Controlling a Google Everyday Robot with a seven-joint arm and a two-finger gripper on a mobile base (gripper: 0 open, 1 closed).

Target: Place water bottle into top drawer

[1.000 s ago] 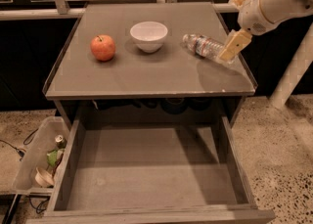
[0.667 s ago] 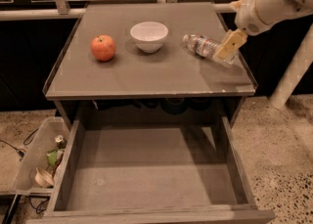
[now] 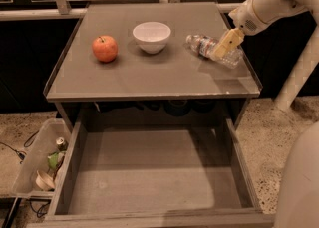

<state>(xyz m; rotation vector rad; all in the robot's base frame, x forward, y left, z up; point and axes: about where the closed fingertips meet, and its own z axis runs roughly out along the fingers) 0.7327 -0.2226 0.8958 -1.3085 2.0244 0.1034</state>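
Observation:
The water bottle (image 3: pixel 200 44) lies on its side on the right part of the grey table (image 3: pixel 149 77), white cap pointing left toward the bowl. My gripper (image 3: pixel 223 47) reaches in from the upper right and sits over the bottle's right half, still a little above it and covering part of it. The top drawer (image 3: pixel 149 172) is pulled wide open below the table's front edge, with a bare flat bottom.
A white bowl (image 3: pixel 151 36) and a red apple (image 3: pixel 104 49) stand on the table left of the bottle. A translucent bin of trash (image 3: pixel 37 160) sits on the floor left of the drawer. A white post (image 3: pixel 299 72) leans at the right.
My gripper has shifted a little to the left along the bottle. The bottle, bowl, apple and drawer have not moved.

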